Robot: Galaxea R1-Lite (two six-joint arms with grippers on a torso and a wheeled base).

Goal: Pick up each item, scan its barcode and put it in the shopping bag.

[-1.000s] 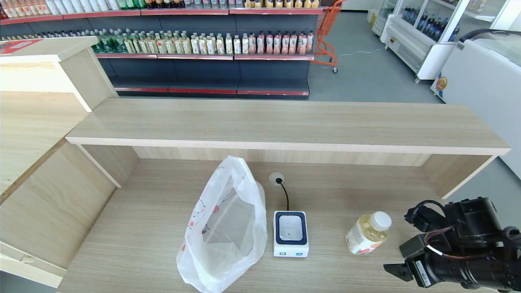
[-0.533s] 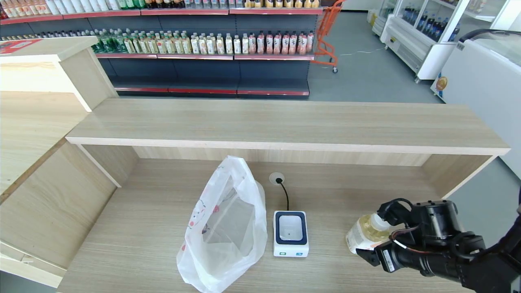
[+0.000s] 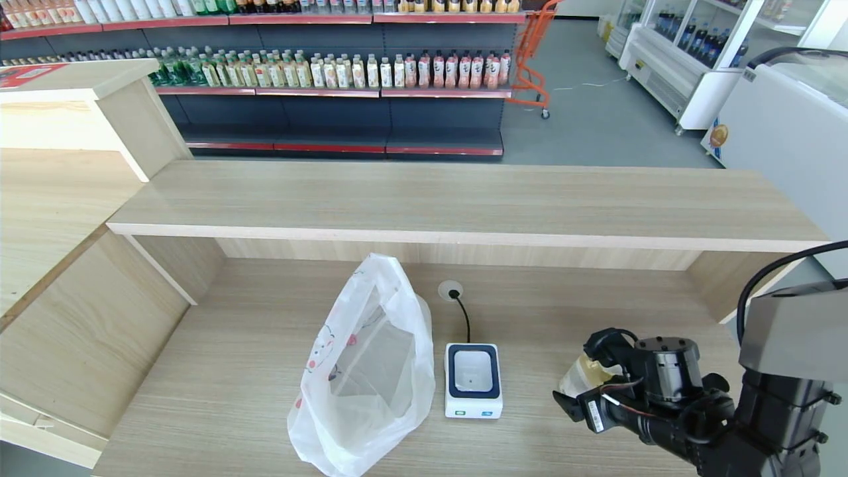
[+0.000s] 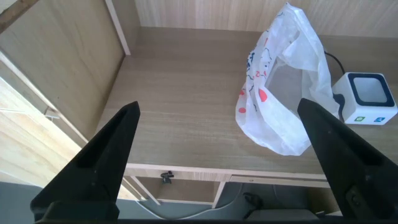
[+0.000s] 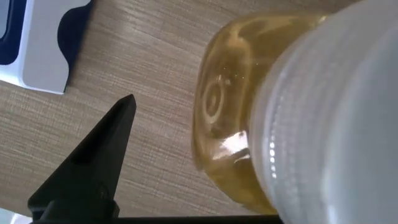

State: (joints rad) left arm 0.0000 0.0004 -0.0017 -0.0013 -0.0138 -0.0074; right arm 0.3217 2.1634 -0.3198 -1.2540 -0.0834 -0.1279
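1. While the right gripper (image 3: 575, 396) sits low over the wooden counter (image 3: 218, 371), its jaws are spread; in the right wrist view one finger (image 5: 93, 165) stands apart from the bottle (image 5: 242, 124), with bare wood between them.
2. The bottle holds yellowish liquid, has a white cap (image 5: 336, 124), and rests on the counter right of the scanner (image 3: 472, 379), mostly hidden behind the gripper in the head view.
3. The scanner lies just beside the white shopping bag (image 3: 364, 371), on the bag's right, and its black cable (image 3: 464, 315) runs to a hole in the counter.
4. The left gripper (image 4: 217, 107) hangs near the counter's front edge, jaws wide apart and holding nothing, with the bag ahead of it.
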